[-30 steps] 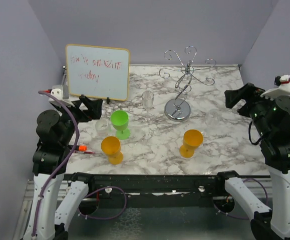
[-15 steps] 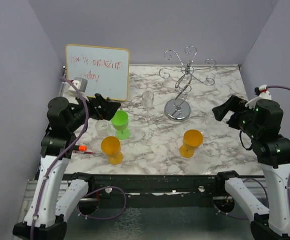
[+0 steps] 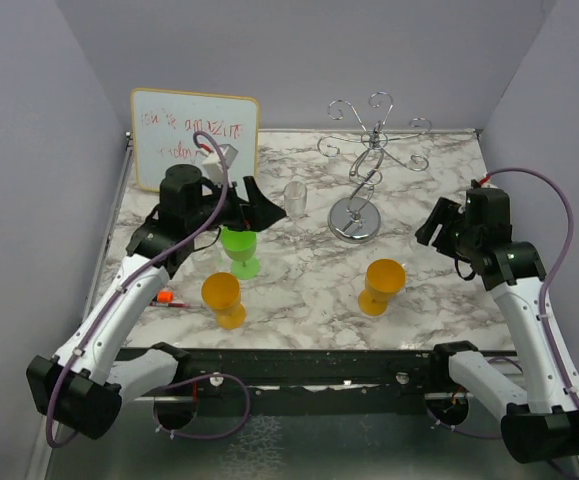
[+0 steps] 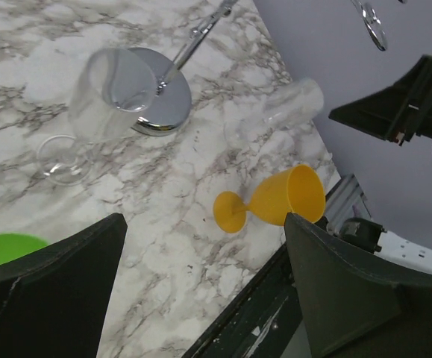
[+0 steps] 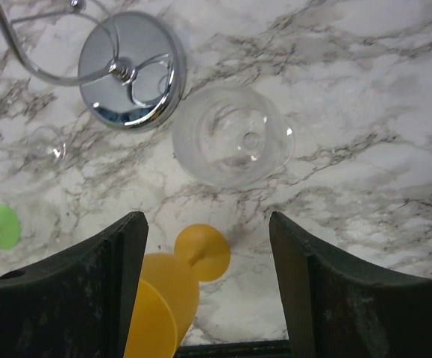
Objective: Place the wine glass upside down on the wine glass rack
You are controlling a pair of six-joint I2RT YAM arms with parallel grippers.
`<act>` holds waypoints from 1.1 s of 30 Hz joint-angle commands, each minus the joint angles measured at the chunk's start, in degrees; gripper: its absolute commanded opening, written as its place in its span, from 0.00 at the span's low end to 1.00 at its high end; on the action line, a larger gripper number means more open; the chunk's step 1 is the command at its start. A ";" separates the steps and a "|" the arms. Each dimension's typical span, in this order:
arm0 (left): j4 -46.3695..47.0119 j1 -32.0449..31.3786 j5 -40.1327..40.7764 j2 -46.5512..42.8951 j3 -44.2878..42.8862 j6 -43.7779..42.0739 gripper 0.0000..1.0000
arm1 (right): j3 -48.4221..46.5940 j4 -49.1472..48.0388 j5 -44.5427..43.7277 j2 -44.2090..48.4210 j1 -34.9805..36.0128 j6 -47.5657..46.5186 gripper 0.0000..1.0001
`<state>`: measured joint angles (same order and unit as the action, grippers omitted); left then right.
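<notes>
**Change noted:** both arms have swung in from the table's sides toward the middle. Reading: the approach is under way and no glass is lifted yet.

**Right gripper** [image 5: 204,220]: jaws spread wide, empty. It is poised directly over the clear wine glass [image 5: 233,145] without touching it.

**Left gripper** [image 4: 203,220]: jaws spread wide, empty. It hangs above the green glass [image 3: 239,243] and is aimed toward a second clear wine glass [image 3: 295,197].

**Clear wine glass:** upright on the marble, right of centre, near the rack on its near-right side. Transparent, mouth up, round foot showing through the bowl. Probably the pick target, given the gripper overhead.

**Wine glass rack** [image 3: 367,170]: silver wire with curled arms and a shiny round base [image 5: 132,71]. It stands far centre-right with every arm unoccupied.

**Also present:** orange glass [image 3: 382,285], near right.
</notes>
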<state>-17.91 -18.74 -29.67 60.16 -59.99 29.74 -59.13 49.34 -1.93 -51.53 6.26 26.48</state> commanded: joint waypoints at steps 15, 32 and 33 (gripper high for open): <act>8.92 -13.69 11.37 4.01 -1.53 5.64 0.92 | -1.73 -6.32 -15.57 -9.93 -0.20 -0.03 0.46; 12.36 -13.78 7.21 3.01 1.34 3.23 0.99 | -3.68 -2.84 -17.24 -11.16 -0.20 -1.98 0.03; 12.48 -13.78 7.57 2.89 1.48 3.49 0.99 | -4.02 -2.73 -17.30 -10.78 -0.20 -2.10 0.01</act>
<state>-7.38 -32.29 -20.03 62.98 -58.81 33.85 -60.95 46.02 -17.52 -64.77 6.26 25.06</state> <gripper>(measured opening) 0.987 0.057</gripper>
